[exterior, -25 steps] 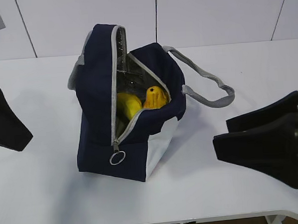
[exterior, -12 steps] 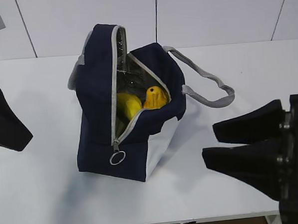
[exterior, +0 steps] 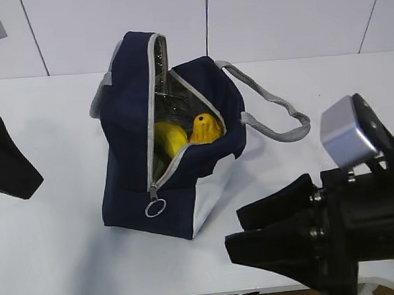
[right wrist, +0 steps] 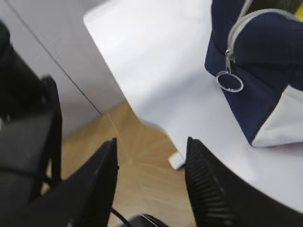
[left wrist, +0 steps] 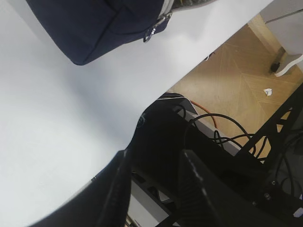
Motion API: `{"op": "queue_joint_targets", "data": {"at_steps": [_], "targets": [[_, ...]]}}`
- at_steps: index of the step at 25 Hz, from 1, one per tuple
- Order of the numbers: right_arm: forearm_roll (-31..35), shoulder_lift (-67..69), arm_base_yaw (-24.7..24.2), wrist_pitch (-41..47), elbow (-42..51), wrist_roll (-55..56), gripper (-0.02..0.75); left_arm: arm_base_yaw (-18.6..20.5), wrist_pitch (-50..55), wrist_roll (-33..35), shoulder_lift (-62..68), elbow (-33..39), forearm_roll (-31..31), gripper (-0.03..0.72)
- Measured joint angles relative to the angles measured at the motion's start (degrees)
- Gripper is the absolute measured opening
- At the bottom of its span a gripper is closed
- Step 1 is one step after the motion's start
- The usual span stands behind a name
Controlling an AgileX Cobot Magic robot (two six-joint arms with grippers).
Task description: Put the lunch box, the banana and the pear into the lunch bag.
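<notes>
Exterior view: banana [exterior: 169, 139] and pear [exterior: 206, 128] sit inside the lunch bag [exterior: 136, 124]; both grippers, left [left wrist: 156, 189] and right [exterior: 244, 234], are spread and empty, so they should retreat without brushing the handles [exterior: 274, 107]

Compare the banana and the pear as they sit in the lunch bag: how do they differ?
The banana is smooth, pale yellow and lies left; the pear is deeper orange-yellow, lumpy, and stands right of it with its pointed top up, showing a dark stem hole. Both sit inside the open lunch bag, only partly visible.

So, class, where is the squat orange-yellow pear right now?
In the exterior view, the squat orange-yellow pear sits inside the open navy-blue fabric lunch bag near the table's middle, just right of the curved yellow banana.
</notes>
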Motion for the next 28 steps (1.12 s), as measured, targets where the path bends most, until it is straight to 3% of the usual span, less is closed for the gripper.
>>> {"op": "queue_joint_targets", "data": {"at_steps": [3,6,13,20,28], "targets": [[6.71,3.18,0.00,0.57,0.00,-0.34,0.402,0.00,0.00,0.00,0.00,0.00,0.00,0.242],[8.59,6.18,0.00,0.68,0.00,-0.86,0.403,0.00,0.00,0.00,0.00,0.00,0.00,0.242],[9.18,13.75,0.00,0.67,-0.21,-3.62,0.403,0.00,0.00,0.00,0.00,0.00,0.13,0.242],[9.42,22.23,0.00,9.54,-1.26,-22.73,0.403,0.00,-0.38,0.00,0.00,0.00,0.13,0.242],[9.50,28.82,0.00,10.27,-8.57,-25.74,0.403,0.00,-2.40,0.00,0.00,0.00,0.17,0.242]]}}
